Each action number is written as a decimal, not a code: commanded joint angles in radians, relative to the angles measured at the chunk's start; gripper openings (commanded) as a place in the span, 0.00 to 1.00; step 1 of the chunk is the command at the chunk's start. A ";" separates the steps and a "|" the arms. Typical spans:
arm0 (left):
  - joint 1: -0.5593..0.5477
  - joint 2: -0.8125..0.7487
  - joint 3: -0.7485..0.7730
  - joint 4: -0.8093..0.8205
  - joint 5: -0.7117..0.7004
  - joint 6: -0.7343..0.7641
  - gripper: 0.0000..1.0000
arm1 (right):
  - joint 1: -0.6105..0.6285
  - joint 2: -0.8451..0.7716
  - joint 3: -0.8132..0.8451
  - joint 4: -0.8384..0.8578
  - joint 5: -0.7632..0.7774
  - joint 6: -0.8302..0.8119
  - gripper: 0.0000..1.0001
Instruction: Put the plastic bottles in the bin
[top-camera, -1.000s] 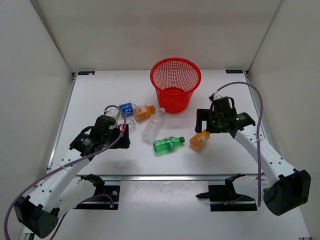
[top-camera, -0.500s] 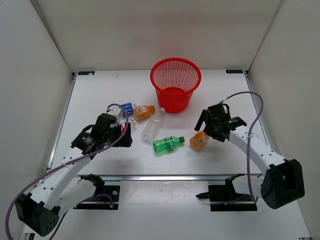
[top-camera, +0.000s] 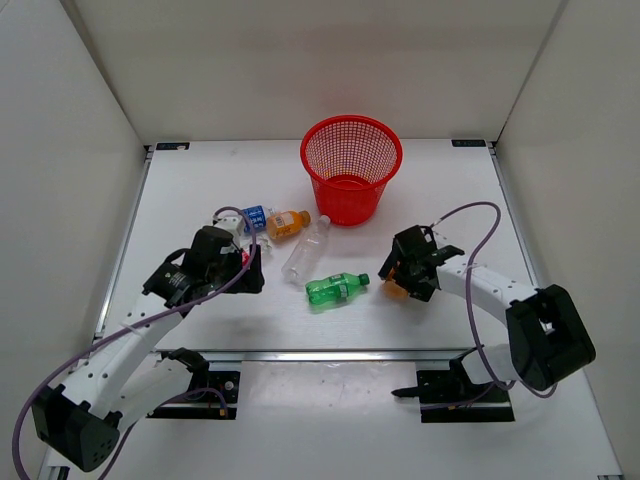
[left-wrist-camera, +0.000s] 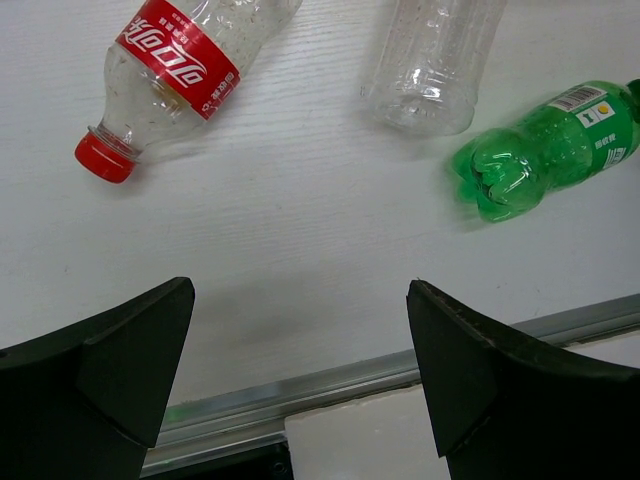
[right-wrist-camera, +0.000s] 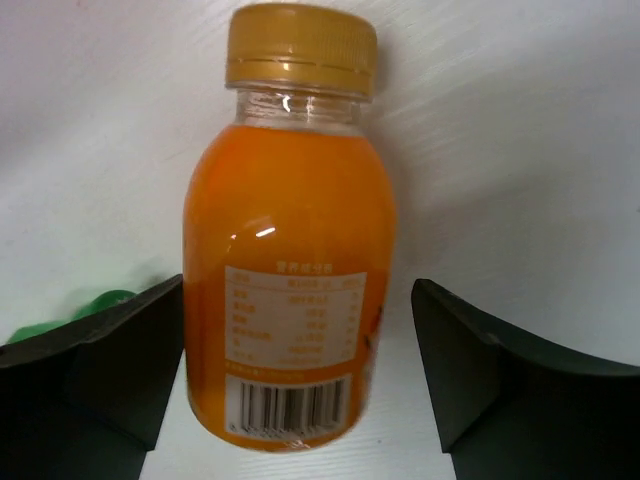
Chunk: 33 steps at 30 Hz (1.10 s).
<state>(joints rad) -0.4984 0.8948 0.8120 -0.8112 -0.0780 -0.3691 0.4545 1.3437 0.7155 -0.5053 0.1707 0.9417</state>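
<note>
An orange bottle (right-wrist-camera: 290, 290) lies on the white table between my right gripper's (right-wrist-camera: 298, 288) fingers, cap pointing away. The jaws stand open around it: the left finger is against its side and a gap shows on the right. From above this bottle (top-camera: 396, 288) lies right of a green bottle (top-camera: 336, 289). A tall clear bottle (top-camera: 305, 252), a second orange bottle (top-camera: 288, 222) and a blue-labelled bottle (top-camera: 253, 217) lie left of centre. My left gripper (left-wrist-camera: 300, 290) hangs open over bare table, near a red-capped clear bottle (left-wrist-camera: 170, 75). The red mesh bin (top-camera: 350, 195) stands at the back.
A metal rail (left-wrist-camera: 330, 385) runs along the table's near edge, just below my left gripper. White walls close in the table on the left, the right and the back. The green bottle (left-wrist-camera: 545, 150) and the clear bottle (left-wrist-camera: 432, 60) lie ahead of the left fingers.
My right gripper has come down and towards the near edge onto the orange bottle, and its jaws have narrowed around it. The left arm has barely moved.
</note>
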 joint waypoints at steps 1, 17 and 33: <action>0.011 -0.023 0.000 0.009 0.000 -0.016 0.99 | 0.026 0.021 -0.027 0.096 0.022 0.061 0.79; -0.005 0.047 0.052 0.095 0.073 -0.013 0.99 | -0.123 -0.144 0.133 -0.007 0.069 -0.257 0.20; -0.121 0.251 0.147 0.113 0.224 0.119 0.98 | -0.033 0.550 1.340 -0.116 -0.197 -0.747 0.50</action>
<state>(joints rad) -0.6273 1.2018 0.9672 -0.7265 0.1032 -0.2588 0.4225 1.7874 1.9808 -0.5323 0.0017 0.2661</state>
